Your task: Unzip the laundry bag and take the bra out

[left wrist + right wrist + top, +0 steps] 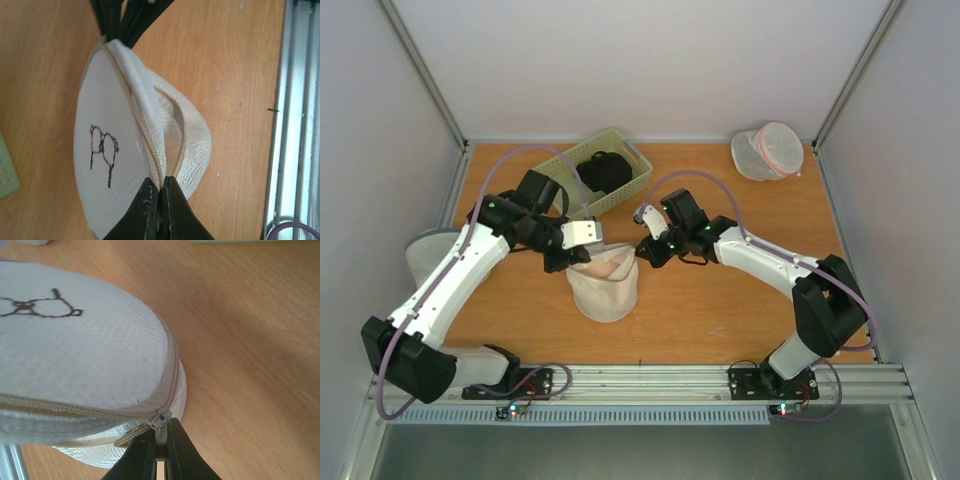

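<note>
The laundry bag (607, 288) stands on its edge on the worktop (720, 310), a little left of centre and towards the near side, held between the two arms. In the left wrist view its flat mesh face (105, 150) carries a dark line drawing, and the zip seam beside that face gapes into a narrow slit between two tape edges. The left claw (160, 197) is closed on the bag's rim at the seam, fingertips pressed together over the fabric. At the opposite end, the right claw (161, 447) is pinched tight on the small metal zip pull (161, 419), which sits where the bag's curved edge (85, 355) turns down to the wood.

Bare wood lies in front of the bag up to the metal rail (650, 380) at the near edge, and to its right under the right arm. Behind the left claw (582, 243), close by, stands a pale green basket (642, 170) with a dark item (603, 170) in it. A white mesh bag with a pink zip (767, 152) sits in the far right corner, well apart. A greyish-white mesh bag (422, 255) lies at the left edge, partly under the left arm
</note>
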You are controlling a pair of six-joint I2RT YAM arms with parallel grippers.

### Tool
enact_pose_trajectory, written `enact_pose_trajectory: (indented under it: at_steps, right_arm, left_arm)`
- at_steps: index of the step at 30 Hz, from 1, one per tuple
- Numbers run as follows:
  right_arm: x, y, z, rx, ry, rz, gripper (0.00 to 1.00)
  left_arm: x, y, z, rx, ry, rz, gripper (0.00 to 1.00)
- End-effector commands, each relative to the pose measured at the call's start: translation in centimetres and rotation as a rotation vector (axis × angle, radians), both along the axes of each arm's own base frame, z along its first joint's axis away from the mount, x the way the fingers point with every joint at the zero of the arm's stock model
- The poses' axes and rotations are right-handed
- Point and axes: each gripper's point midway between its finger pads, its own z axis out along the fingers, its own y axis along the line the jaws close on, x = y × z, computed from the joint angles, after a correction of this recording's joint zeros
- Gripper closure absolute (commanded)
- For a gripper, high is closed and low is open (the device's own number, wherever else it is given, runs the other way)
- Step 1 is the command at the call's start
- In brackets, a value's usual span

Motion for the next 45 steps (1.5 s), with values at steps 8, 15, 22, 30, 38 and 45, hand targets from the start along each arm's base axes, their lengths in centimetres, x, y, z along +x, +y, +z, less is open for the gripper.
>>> enact_pose_trajectory:
  at_steps: [8,15,22,30,38,45]
  right_arm:
    - [-7.6,3.7,5.1,0.158,-0.137,0.235,0.99]
    - [-10.3,5.4,5.1,0.175,-0.112,0.256,0.99]
    - [-10.5,5.9,3.7,0.128,-0.104,0.292,0.99]
    - [-10.0,6.5,3.9,0.143,-0.109,0.283,0.99]
    - [-10.0,7.2,4.4,0.165,-0.09,0.292,0.99]
    - [-10.0,7.2,4.5,0.159,-0.094,0.296,0.99]
  left_arm:
    - [6.8,1.7,0.2,-0.102,-0.054,0.241,0.99]
    - [2.7,2.1,-2.5,-0.067,0.055,0.054,0.33]
    - [-0.1,2.9,-2.9,0.032,-0.009,-0.069,0.15]
    - [-1.0,0.5,-2.4,0.036,0.042,-0.033,0.17]
    - [-2.4,-1.1,-3.5,-0.005,0.108,-0.098,0.18]
    - [-2.5,-1.0,-5.6,0.043,0.111,-0.106,0.28]
